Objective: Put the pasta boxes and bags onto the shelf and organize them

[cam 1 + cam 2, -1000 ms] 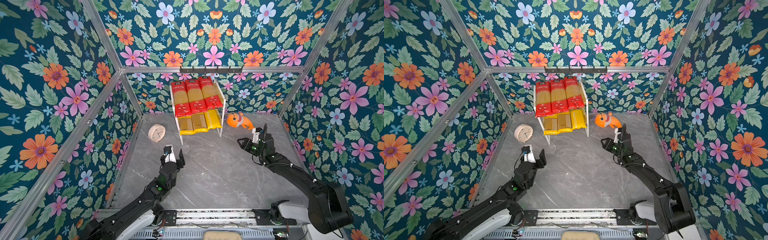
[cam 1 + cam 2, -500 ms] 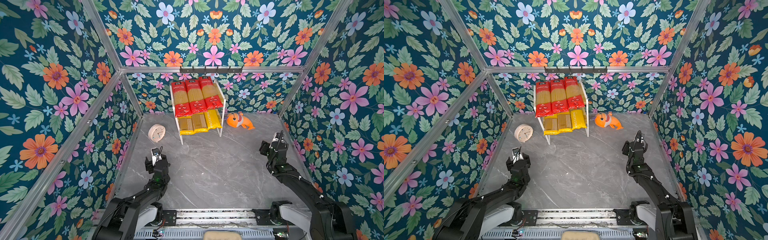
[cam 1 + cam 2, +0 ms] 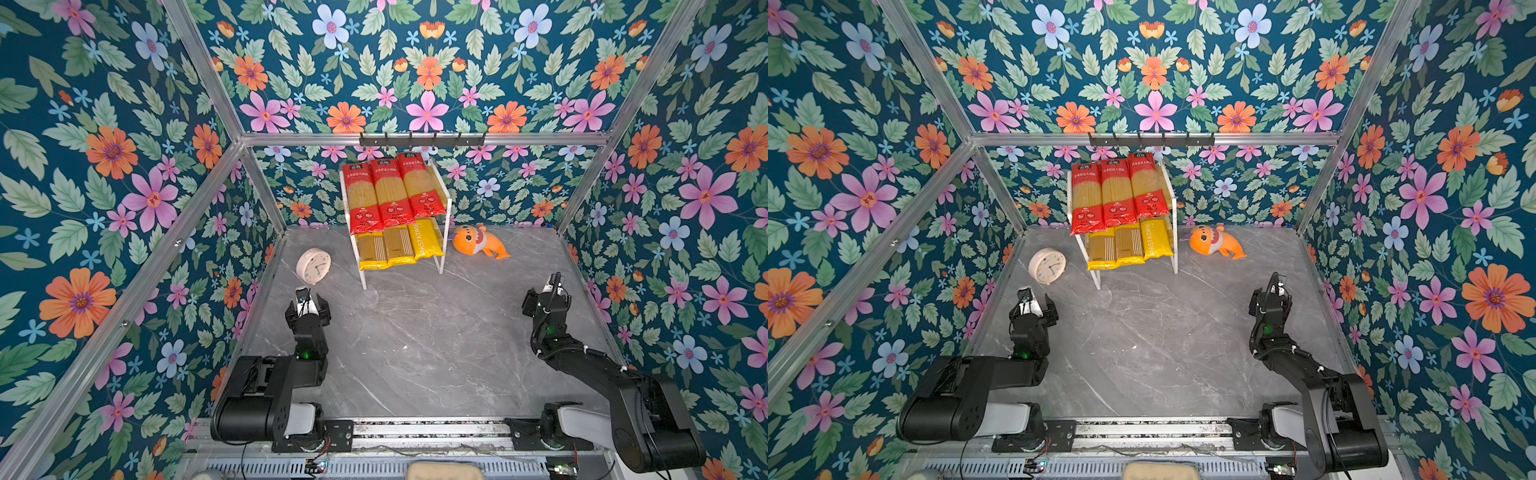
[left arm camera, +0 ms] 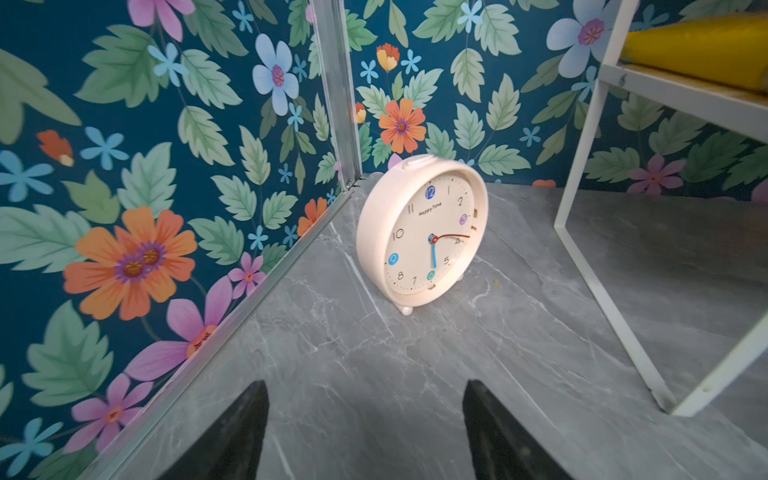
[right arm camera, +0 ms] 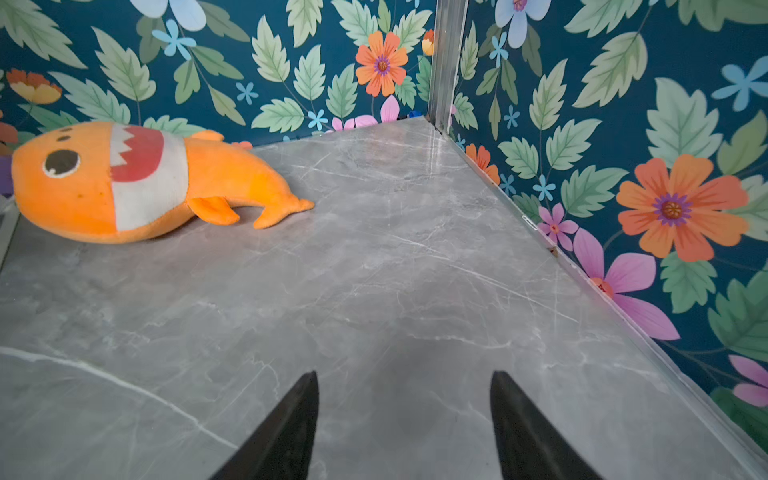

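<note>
The pasta packs [image 3: 390, 195] lie on the shelf [image 4: 681, 99] at the back, well apart from the left claw [image 4: 365, 386] and the right claw [image 5: 403, 376], both spread wide and empty.

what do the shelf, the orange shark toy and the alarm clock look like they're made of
Shelf: the thin frame looks like white-painted metal; the board edge looks like pale wood.
Orange shark toy: plush fabric, with a fuzzy matte surface and a stitched eye.
Alarm clock: probably cream plastic, smooth with a soft sheen.
</note>
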Robot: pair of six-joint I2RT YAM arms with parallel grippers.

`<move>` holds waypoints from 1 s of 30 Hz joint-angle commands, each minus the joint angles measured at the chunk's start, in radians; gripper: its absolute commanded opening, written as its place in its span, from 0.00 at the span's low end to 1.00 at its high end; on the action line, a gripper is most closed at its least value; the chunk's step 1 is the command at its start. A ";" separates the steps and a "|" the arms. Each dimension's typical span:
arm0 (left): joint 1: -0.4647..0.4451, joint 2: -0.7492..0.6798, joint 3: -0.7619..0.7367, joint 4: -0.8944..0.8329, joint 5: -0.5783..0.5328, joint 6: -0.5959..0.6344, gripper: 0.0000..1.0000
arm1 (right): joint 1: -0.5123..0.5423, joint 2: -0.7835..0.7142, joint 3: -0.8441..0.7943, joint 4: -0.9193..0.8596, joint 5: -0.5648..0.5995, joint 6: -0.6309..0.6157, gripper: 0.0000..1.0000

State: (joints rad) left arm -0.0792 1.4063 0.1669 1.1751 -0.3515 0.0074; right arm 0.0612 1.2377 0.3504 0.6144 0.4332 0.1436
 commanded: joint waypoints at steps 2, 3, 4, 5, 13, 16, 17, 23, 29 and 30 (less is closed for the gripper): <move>0.006 0.056 0.037 0.083 0.126 -0.003 0.76 | -0.050 0.050 -0.051 0.157 -0.037 0.026 0.66; 0.006 0.067 0.037 0.091 0.134 0.001 0.76 | -0.060 0.063 -0.058 0.176 -0.041 0.037 0.66; 0.006 0.081 0.035 0.108 0.144 0.005 0.76 | -0.067 0.078 -0.062 0.190 -0.050 0.043 0.66; 0.005 0.098 0.034 0.121 0.150 0.009 0.76 | -0.074 0.095 -0.065 0.213 -0.061 0.044 0.67; 0.006 0.195 0.088 0.105 0.114 -0.003 0.76 | -0.097 0.112 -0.027 0.156 -0.126 0.050 0.71; 0.007 0.202 0.095 0.105 0.100 -0.007 0.77 | -0.098 0.111 -0.032 0.165 -0.149 0.043 0.72; 0.008 0.200 0.100 0.093 0.097 -0.012 0.78 | -0.100 0.115 -0.034 0.174 -0.168 0.034 0.72; 0.018 0.201 0.109 0.074 0.104 -0.023 0.81 | -0.095 0.233 -0.081 0.388 -0.295 -0.048 0.72; 0.025 0.200 0.115 0.064 0.114 -0.027 0.92 | -0.089 0.195 -0.060 0.295 -0.289 -0.036 0.72; 0.028 0.201 0.115 0.063 0.118 -0.030 0.96 | -0.089 0.205 -0.063 0.315 -0.290 -0.041 0.72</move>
State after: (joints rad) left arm -0.0570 1.6073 0.2775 1.2400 -0.2405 -0.0074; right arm -0.0280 1.4445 0.2829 0.8818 0.1600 0.1284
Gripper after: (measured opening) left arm 0.944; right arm 0.718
